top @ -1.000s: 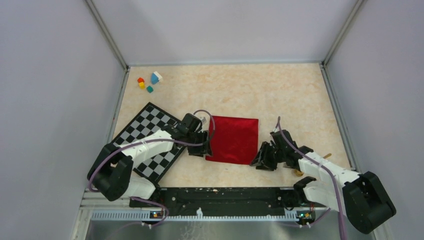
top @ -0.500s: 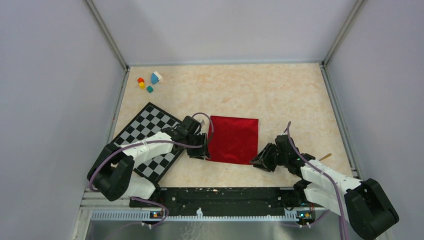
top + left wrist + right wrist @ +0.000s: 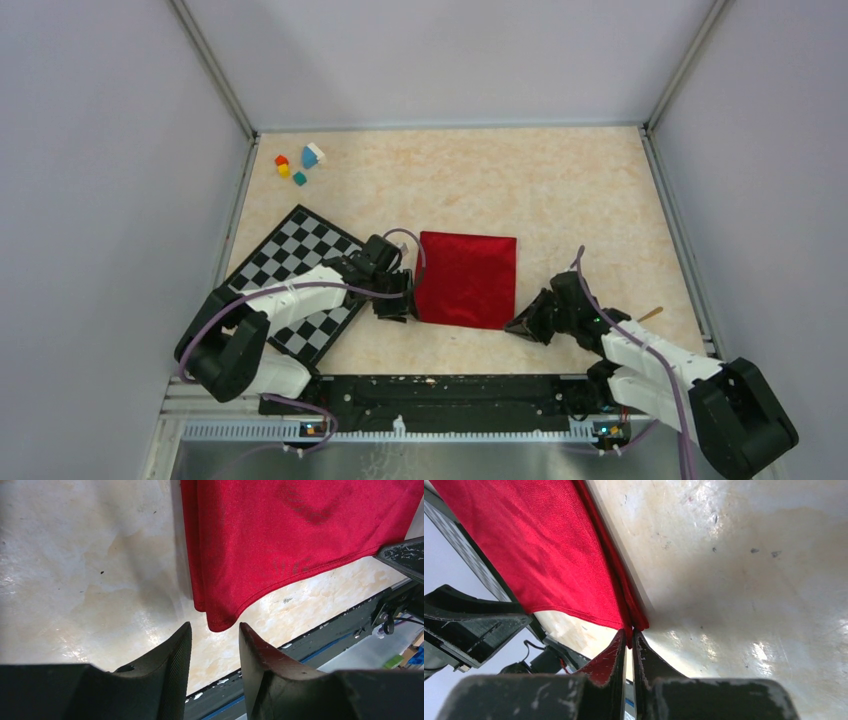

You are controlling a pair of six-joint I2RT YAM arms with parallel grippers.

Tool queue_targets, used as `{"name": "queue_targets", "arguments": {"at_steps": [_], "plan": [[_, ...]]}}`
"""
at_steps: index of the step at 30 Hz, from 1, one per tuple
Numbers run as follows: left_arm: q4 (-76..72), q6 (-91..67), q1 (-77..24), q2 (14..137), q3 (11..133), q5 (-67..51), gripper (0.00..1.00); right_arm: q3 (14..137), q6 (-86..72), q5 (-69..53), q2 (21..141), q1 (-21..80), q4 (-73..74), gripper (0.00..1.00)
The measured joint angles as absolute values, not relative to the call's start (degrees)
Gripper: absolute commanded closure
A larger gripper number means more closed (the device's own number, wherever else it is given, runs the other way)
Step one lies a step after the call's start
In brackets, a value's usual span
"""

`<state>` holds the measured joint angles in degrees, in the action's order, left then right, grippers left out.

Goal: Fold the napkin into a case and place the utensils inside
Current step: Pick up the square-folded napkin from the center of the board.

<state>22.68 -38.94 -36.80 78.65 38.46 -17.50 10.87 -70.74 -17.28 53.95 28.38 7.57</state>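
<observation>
The red napkin [image 3: 465, 278] lies flat on the table as a doubled rectangle. It also shows in the left wrist view [image 3: 280, 540] and the right wrist view [image 3: 539, 545]. My left gripper [image 3: 393, 303] is open at the napkin's near left corner; the corner tip sits just ahead of the gap between its fingertips [image 3: 215, 626]. My right gripper [image 3: 522, 326] is shut on the napkin's near right corner, pinching the red edge [image 3: 630, 631]. A thin tan handle [image 3: 651, 313] sticks out beside the right arm. The fork is hidden.
A black-and-white checkered mat [image 3: 290, 265] lies left of the napkin, under the left arm. Several small coloured blocks [image 3: 298, 165] sit at the far left corner. Grey walls enclose the table, and a black rail [image 3: 440, 390] runs along the near edge.
My right gripper has lowered toward the near edge and closed on the napkin's near right corner. My left gripper has slid a little nearer along the napkin's left edge to its near corner.
</observation>
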Motion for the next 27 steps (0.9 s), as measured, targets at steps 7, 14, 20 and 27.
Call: {"name": "queue_targets", "arguments": {"at_steps": [7, 14, 20, 27], "plan": [[22.7, -39.1, -36.8, 78.7, 38.5, -18.0, 0.48, 10.9, -71.2, -17.3, 52.1, 28.4, 9.0, 1.00], [22.7, -39.3, -36.8, 78.7, 38.5, -18.6, 0.59, 10.9, -71.2, -17.4, 51.4, 28.4, 9.6, 0.92], [22.7, -39.3, -36.8, 78.7, 38.5, -18.6, 0.62, 10.9, -71.1, -17.6, 51.5, 28.4, 9.6, 0.86], [22.3, -39.3, -36.8, 80.1, 38.5, -19.3, 0.65, 10.9, -71.0, -17.8, 51.5, 28.4, 9.7, 0.85]]}}
